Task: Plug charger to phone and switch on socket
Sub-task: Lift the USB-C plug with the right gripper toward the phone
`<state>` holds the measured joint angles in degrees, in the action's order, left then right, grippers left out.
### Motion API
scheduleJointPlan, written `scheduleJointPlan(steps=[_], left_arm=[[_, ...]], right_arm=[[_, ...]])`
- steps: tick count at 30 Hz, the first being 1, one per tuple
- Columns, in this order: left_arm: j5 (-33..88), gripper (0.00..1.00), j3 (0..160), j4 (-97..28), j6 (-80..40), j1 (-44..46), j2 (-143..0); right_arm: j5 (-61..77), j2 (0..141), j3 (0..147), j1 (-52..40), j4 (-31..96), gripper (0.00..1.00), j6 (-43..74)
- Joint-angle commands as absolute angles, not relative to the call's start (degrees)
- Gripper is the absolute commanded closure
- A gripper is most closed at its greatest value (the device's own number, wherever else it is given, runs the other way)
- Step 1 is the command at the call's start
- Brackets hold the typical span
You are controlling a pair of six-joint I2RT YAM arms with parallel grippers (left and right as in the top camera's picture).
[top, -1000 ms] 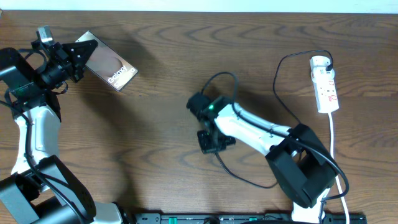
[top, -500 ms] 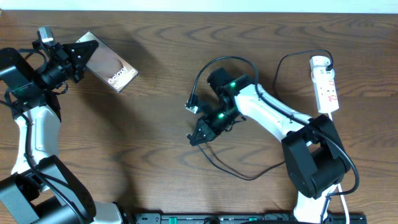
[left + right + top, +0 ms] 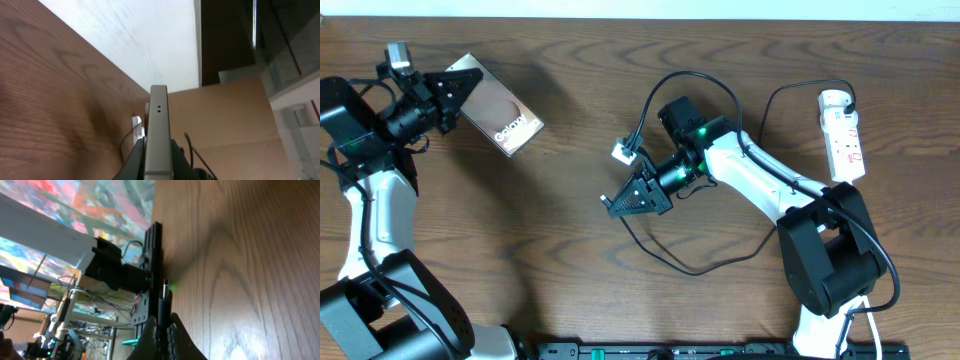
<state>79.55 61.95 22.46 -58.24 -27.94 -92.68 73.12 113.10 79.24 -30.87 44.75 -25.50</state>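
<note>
My left gripper (image 3: 448, 88) is shut on one end of the phone (image 3: 505, 115), a bronze slab with white lettering, and holds it at the far left. In the left wrist view the phone (image 3: 159, 130) shows edge-on between the jaws (image 3: 158, 167). My right gripper (image 3: 612, 205) points left at mid-table and is shut on the connector end of the charger, whose thin black cable (image 3: 685, 73) loops behind and below the arm. In the right wrist view the connector tip (image 3: 165, 287) sticks out past the fingers (image 3: 164, 327). The white socket (image 3: 842, 135) lies at the far right.
A small white part of the wrist camera shows just above the right gripper. The socket's white cord (image 3: 855, 215) runs down the right edge. A black rail (image 3: 700, 350) lies along the table's front edge. The socket also shows small in the left wrist view (image 3: 136, 122).
My right gripper has lifted and swung left with the charger connector, now pointing left and a little to the front. The cable loops shifted with it. The left gripper and phone have barely moved.
</note>
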Motion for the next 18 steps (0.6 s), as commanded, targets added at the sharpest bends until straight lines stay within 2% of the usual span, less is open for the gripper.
scheduleJointPlan(steps=[1, 7, 18], left_arm=[[84.2, 0.93, 63.0, 22.8, -55.2, -26.8, -91.7], [87.4, 0.93, 63.0, 22.8, -53.6, -23.5, -91.7], [87.6, 0.93, 63.0, 26.1, -52.9, -17.9, -91.7]], right_arm=[[78.0, 113.5, 80.0, -30.9, 41.7, 0.99, -20.7], [78.9, 113.5, 80.0, -30.9, 33.4, 0.99, -11.7], [89.3, 113.5, 80.0, -31.1, 13.0, 0.99, 4.6]])
